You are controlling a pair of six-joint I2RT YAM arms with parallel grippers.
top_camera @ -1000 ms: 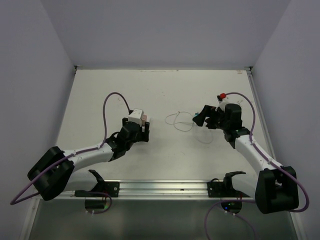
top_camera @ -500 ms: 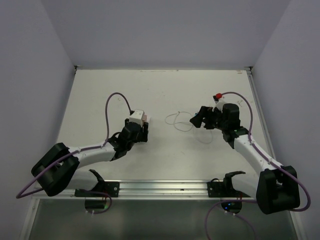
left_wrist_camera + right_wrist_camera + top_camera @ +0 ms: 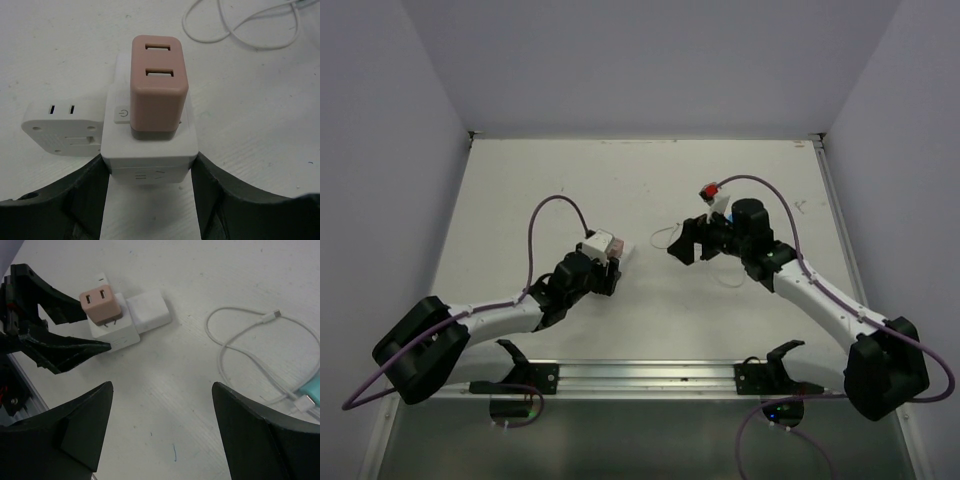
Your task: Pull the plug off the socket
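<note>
left arm (image 3: 500, 315): reaches from its base at the near left corner up and to the right, stretched low over the surface (image 3: 650, 180), with a purple lead looping above it.
left gripper (image 3: 148, 167): level with the surface, its jaws pressed against the two sides of the socket, one black finger on each side.
socket (image 3: 150, 150): white cube lying on the surface left of centre, clamped between the left fingers, power-button face up.
plug (image 3: 158, 85): pink block with two slots in its top, seated in the socket's upper face, not yet pulled off.
white block (image 3: 57, 125): flat piece with two small slots, lying on the surface against the socket's side.
cable (image 3: 221, 360): thin white lead, loosely looped on the surface between the two grippers, apart from the socket; one end meets a teal piece (image 3: 311, 389).
right gripper (image 3: 161, 390): jaws wide apart with nothing between them, hovering above the surface, aimed at the socket and plug.
right arm (image 3: 820, 295): extends from the near right corner up and to the left, wrist turned towards the left gripper.
</note>
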